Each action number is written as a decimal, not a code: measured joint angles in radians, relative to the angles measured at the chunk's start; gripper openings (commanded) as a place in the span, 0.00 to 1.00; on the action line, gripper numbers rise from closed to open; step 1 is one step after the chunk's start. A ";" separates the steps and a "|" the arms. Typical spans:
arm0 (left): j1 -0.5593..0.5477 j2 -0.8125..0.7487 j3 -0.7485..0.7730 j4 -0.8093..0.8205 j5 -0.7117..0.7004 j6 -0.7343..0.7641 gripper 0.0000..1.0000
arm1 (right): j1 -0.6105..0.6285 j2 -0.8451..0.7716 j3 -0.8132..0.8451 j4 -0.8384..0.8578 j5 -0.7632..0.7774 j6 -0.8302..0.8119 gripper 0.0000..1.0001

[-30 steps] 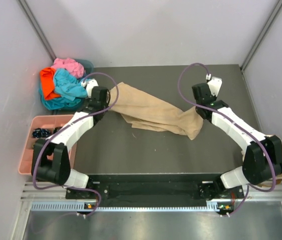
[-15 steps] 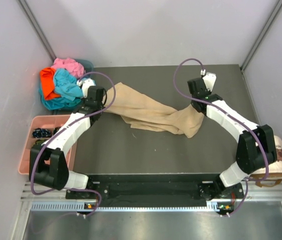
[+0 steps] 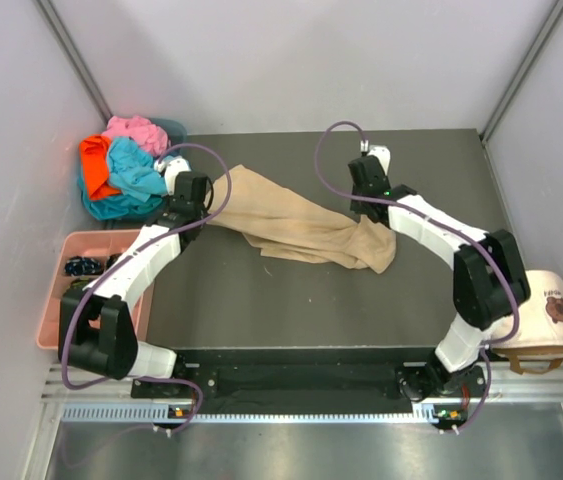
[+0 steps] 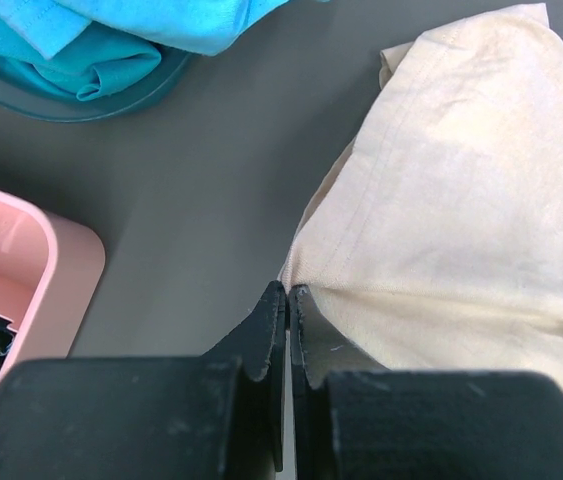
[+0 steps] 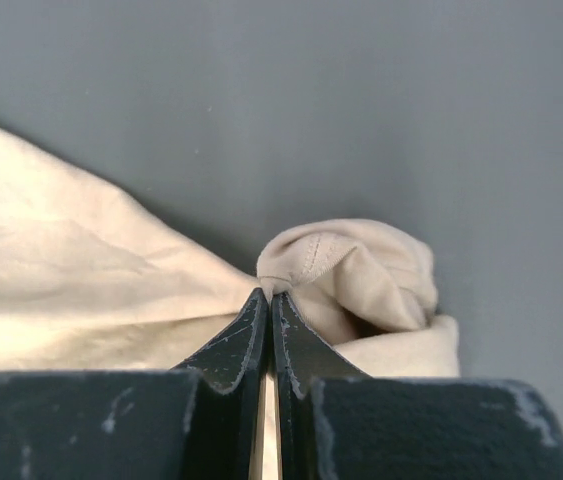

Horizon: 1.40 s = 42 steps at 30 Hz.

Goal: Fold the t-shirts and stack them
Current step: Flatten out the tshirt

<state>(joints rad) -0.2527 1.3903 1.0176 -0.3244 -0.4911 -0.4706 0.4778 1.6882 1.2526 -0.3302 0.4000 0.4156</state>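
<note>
Dark grey tabletop [image 3: 311, 310] carries the large tan cotton t-shirt [image 3: 291, 222] centrally; my left hand [image 4: 288, 292] and right hand [image 5: 269, 296] each pinch an opposite edge, I judge to spread it flat.

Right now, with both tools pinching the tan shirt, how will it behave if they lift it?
Probably floppy: the tan shirt lies bunched and creased between the grips, so its middle should sag. Likely light: it looks like thin cloth, held by mere edge pinches of the left tool and right tool.
</note>
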 measured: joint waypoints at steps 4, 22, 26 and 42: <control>0.000 -0.001 0.000 -0.013 -0.007 0.007 0.00 | 0.001 0.074 0.032 0.006 -0.039 -0.004 0.00; 0.003 -0.055 0.030 -0.062 -0.049 0.045 0.00 | 0.149 0.214 0.130 -0.007 -0.251 -0.003 0.00; 0.004 -0.035 0.086 -0.070 -0.049 0.063 0.00 | 0.165 0.209 0.129 -0.040 -0.119 0.006 0.00; 0.015 0.047 0.152 -0.060 -0.045 0.083 0.00 | 0.051 -0.389 -0.121 -0.182 0.319 0.098 0.00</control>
<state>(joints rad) -0.2379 1.4376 1.1698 -0.3847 -0.5358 -0.3874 0.5285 1.2995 1.1313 -0.5121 0.7193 0.5140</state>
